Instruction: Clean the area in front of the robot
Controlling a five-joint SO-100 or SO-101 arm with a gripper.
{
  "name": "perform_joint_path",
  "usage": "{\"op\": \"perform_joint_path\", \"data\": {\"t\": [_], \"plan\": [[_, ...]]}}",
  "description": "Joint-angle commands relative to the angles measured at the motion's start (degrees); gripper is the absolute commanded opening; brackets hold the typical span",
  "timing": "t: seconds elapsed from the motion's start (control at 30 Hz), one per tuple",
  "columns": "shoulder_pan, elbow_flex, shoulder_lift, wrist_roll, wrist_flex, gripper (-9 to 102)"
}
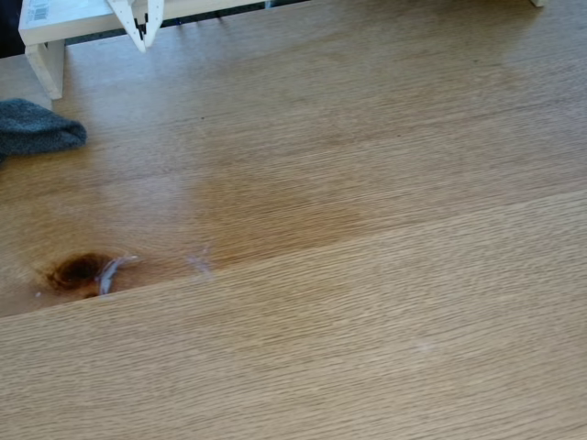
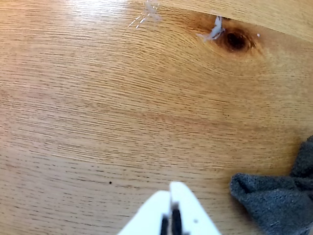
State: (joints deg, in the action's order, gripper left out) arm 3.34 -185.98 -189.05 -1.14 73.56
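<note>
Oak-grain boards make up the light wooden worktop (image 1: 385, 302), and the patch to be cleaned lies mid-left in the fixed view, where faint whitish smears (image 1: 112, 269) sit right beside a dark brown knot (image 1: 78, 271); a fainter whitish trace (image 1: 199, 264) shows a little to the right of it. At the far left edge rests a crumpled dark grey cloth (image 1: 37, 128), well apart from the smears — likely parked there as the wiping tool, not yet brought to the marks. The white pointed two-finger gripper (image 1: 145, 37) hangs at the far top of the fixed view, close under a white frame with a barcode label (image 1: 55, 23), empty and with its tips drawn together, only a thin slit between them. In the wrist view the gripper (image 2: 171, 196) points toward the knot (image 2: 236, 41), with the cloth (image 2: 274, 200) just to its right — a short reach away. The wiping looks not yet started; picking up the cloth seems the sensible first step.
</note>
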Motion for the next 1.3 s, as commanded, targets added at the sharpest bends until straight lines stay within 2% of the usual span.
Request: {"op": "perform_joint_path", "data": {"t": [0.0, 0.5, 0.67, 0.73, 0.8, 0.93, 1.03, 1.1, 1.27], "plan": [[21.45, -6.77, -0.53, 4.22, -0.88, 0], [21.62, -6.77, -0.53, 3.69, -4.66, 0], [25.40, -6.15, 1.58, 2.11, -16.00, 0], [24.52, -5.01, 2.72, -0.35, -18.90, 9], [22.85, -1.67, 5.89, -1.14, -19.95, 11], [21.27, 10.11, 20.48, 2.02, -25.14, 16], [22.59, 21.53, 33.49, 4.57, -27.42, 27], [25.58, 29.18, 41.40, 5.71, -28.21, 33], [38.06, 44.65, 59.68, 6.77, -31.55, 35]]}}
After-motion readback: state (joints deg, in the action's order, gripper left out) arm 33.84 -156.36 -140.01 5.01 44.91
